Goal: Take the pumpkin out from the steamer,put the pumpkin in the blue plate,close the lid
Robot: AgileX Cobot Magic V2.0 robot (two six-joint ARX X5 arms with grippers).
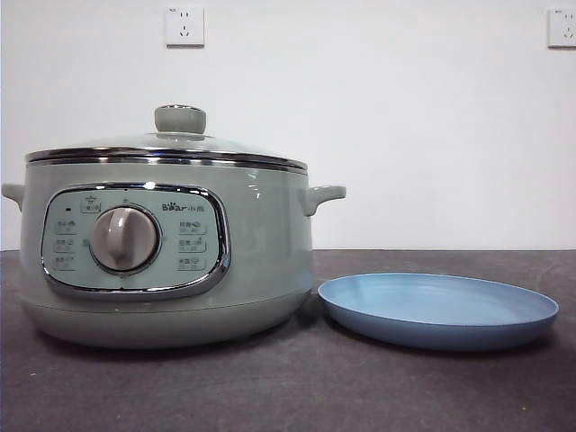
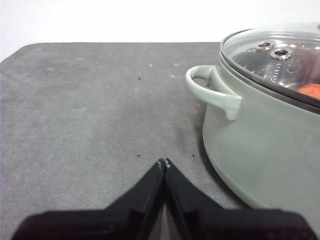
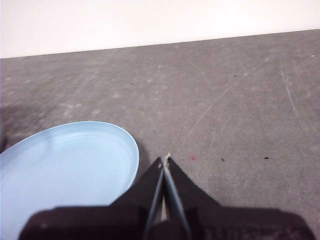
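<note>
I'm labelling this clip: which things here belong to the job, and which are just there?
For the job:
steamer
lid, on the steamer
pumpkin, inside, seen through the glass
blue plate, beside the steamer

Just there:
table
wall sockets

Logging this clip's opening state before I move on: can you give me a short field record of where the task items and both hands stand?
steamer: on the dark table, control panel facing the front camera
lid: closed on the steamer, knob up
pumpkin: orange patch seen through the glass lid, inside the steamer
blue plate: empty, close beside the steamer
left hand: shut, over bare table beside the steamer
right hand: shut, beside the blue plate
task progress: not started
</note>
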